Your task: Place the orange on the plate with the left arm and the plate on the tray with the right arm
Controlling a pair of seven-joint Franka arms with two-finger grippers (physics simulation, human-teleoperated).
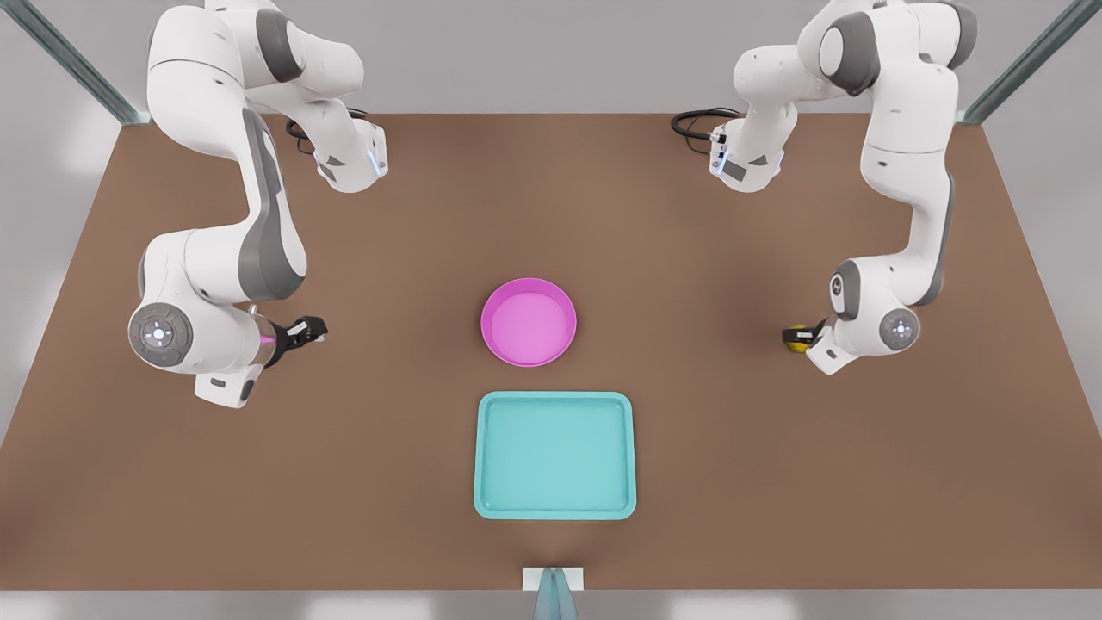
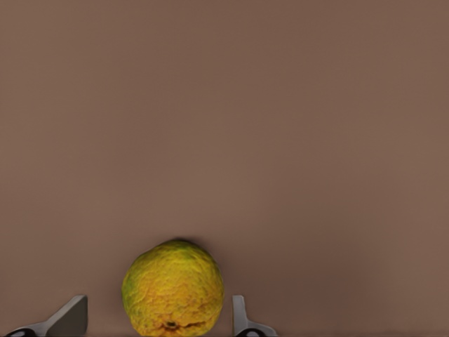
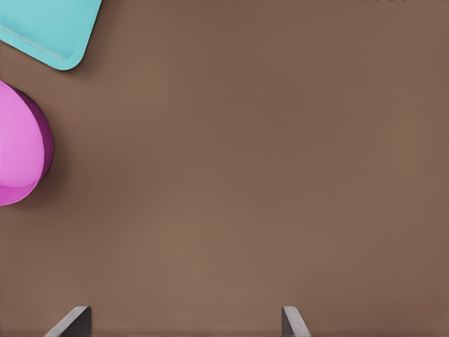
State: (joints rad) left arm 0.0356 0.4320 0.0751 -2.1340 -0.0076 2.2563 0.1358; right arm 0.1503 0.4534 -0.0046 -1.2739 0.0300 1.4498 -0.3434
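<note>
We see the tray (image 1: 555, 455) nearest the front view's camera, lying flat on the brown worktop (image 1: 775, 482), and we take it as our landmark. It is the largest of the three things, a light teal rectangle with rounded corners and a low rim, and nothing lies in it. Just beyond the tray, close to it but apart, sits the pink plate (image 1: 528, 322), round and shallow, also with nothing in it. In the right wrist view the plate (image 3: 21, 151) and a corner of the tray (image 3: 49, 31) lie near each other.

Smallest is the orange (image 2: 173, 288), resting on the worktop well away from the tray, toward the front view's right and about level with the plate (image 1: 801, 337). The left end effector (image 2: 160, 319) is low at the orange with its fingers spread wide to either side of the fruit, not touching it. The right end effector (image 1: 303, 332) waits well off toward the front view's left of the tray, fingers wide apart and holding nothing.
</note>
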